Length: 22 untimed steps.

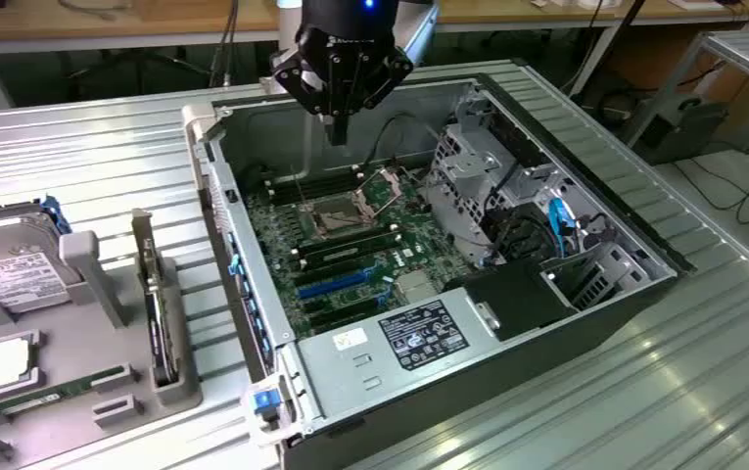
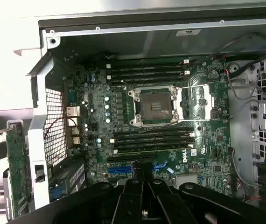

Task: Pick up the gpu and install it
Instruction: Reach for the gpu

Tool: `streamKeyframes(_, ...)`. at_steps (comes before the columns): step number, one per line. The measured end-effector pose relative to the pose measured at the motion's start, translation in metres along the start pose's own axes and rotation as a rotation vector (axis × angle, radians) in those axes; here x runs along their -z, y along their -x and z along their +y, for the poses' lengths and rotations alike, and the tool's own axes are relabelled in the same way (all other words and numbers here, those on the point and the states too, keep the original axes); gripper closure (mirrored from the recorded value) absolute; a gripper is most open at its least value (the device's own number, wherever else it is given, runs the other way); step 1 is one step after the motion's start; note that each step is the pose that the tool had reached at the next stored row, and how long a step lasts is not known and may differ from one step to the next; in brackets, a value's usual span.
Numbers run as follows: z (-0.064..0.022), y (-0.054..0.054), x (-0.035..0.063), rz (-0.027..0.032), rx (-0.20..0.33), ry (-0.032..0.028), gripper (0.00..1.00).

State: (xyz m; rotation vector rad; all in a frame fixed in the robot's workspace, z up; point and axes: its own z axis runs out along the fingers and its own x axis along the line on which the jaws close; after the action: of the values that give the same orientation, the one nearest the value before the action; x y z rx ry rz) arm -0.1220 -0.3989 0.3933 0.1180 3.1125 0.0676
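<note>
Black hand [image 1: 338,135] closed, empty, over motherboard [image 1: 348,250], exterior view gpu [image 1: 156,328] upright in grey rack [image 1: 181,384], wrist view blue slots [image 2: 121,170]

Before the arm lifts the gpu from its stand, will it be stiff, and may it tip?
Probably stiff: the gpu is a flat board with a metal bracket. Likely light, being thin. It stands on edge in the stand, so a sideways push might tip it.

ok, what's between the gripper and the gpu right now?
In the exterior view, the case wall stands between the gripper, above the motherboard, and the gpu upright in its grey holder outside.
</note>
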Motion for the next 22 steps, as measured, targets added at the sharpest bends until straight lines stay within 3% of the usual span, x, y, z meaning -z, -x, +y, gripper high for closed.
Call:
streamKeyframes(13,-0.0007,0.000,0.0001,0.0001,0.000,-0.0001,0.89)
streamKeyframes(22,-0.0195,-0.020,0.0013,-0.0049,0.001,0.0000,0.89)
